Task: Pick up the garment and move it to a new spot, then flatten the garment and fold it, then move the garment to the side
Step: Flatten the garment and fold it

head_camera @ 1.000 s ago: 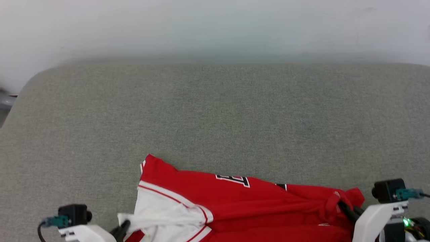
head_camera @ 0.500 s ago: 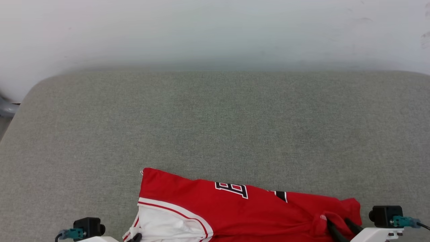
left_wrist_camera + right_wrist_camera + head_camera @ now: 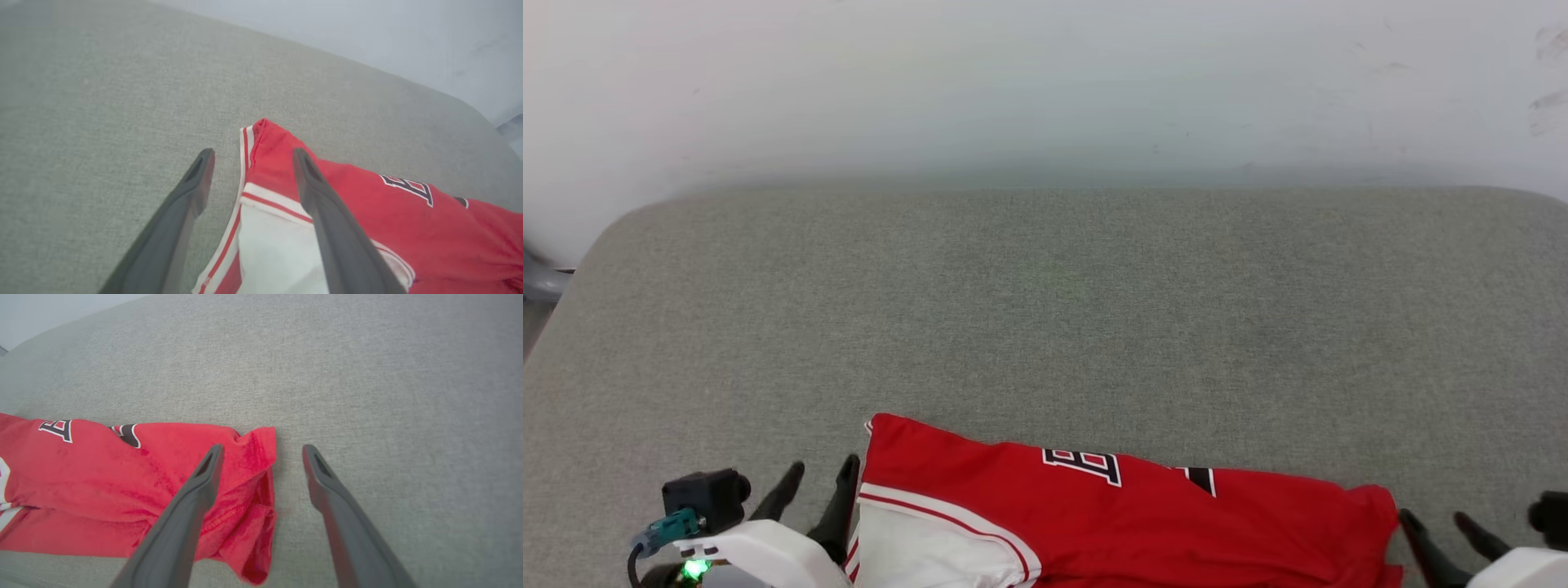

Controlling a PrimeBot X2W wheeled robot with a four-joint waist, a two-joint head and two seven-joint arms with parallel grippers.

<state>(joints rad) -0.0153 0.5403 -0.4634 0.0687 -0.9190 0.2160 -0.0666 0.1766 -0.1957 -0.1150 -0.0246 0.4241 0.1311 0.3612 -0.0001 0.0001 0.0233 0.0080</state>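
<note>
The garment (image 3: pixel 1143 514), a red jersey with a white sleeve, striped trim and black lettering, lies folded along the near edge of the grey cushioned surface (image 3: pixel 1045 310). My left gripper (image 3: pixel 821 478) stands open just left of its left end, holding nothing; in the left wrist view the open gripper (image 3: pixel 249 159) straddles the garment (image 3: pixel 359 212) at its striped edge. My right gripper (image 3: pixel 1433 518) is open just right of the red corner. The right wrist view has the open gripper (image 3: pixel 261 451) over the garment (image 3: pixel 122 469) at that corner, fingers apart from the cloth.
A pale wall (image 3: pixel 1045 82) rises behind the grey surface. The surface's rounded left corner (image 3: pixel 596 245) drops off beside a grey object (image 3: pixel 539 282). Bare grey fabric stretches behind the garment.
Both grippers were shut on the garment's ends a second ago; both have opened and let go, and the garment lies folded and rumpled. The head camera tilted, shifting the scene downward.
</note>
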